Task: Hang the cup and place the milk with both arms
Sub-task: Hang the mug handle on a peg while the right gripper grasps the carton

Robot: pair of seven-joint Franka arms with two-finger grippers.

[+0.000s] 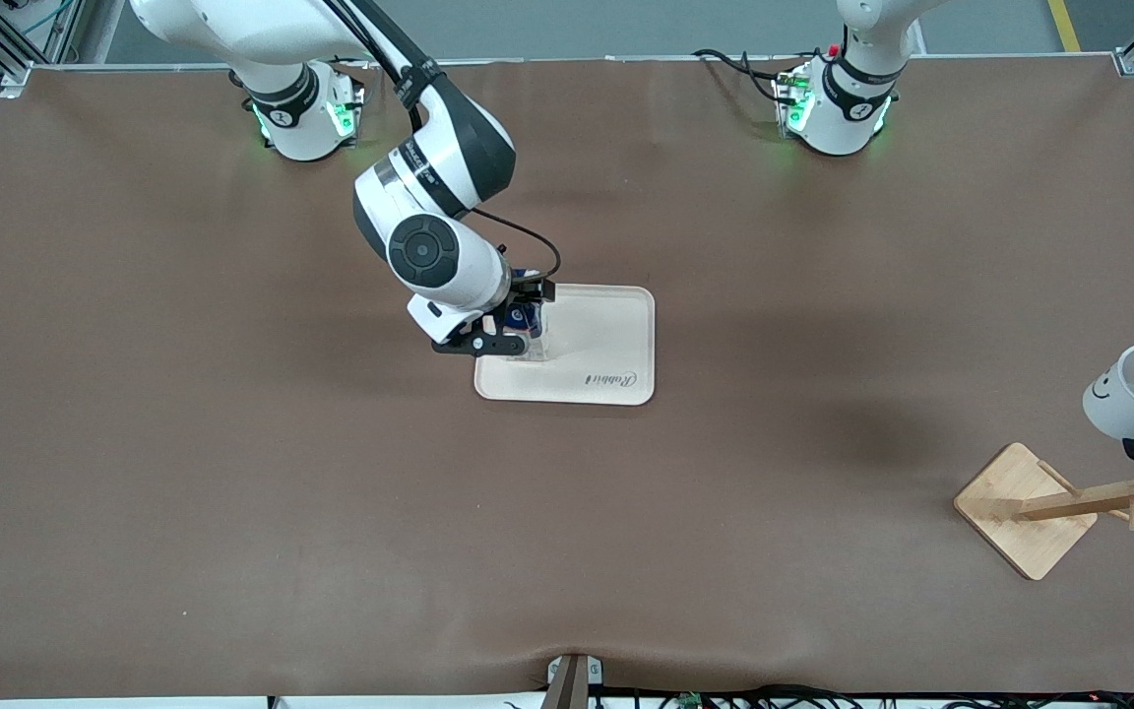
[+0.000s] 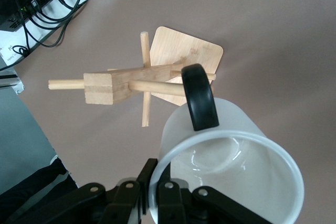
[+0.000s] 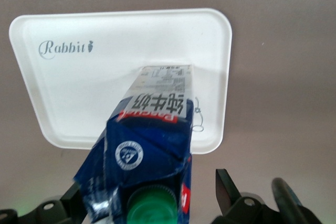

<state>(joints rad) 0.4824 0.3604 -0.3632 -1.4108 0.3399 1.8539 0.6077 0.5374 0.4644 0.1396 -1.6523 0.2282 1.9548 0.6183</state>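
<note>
On the white tray (image 1: 606, 345) near the table's middle: milk (image 3: 152, 145) standing upright, right gripper (image 1: 506, 333) around it, fingers spread wide. Over the wooden rack (image 1: 1069, 502) at the left arm's end: cup (image 1: 1133, 392) tilted, rim pinched by left gripper (image 2: 155, 192), handle (image 2: 199, 98) near a peg.

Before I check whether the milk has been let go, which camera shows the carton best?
The right wrist view: the milk carton fills it, standing on the white tray, the right hand open around it. The front view shows only a blue sliver by that hand. The left wrist view shows none.
</note>
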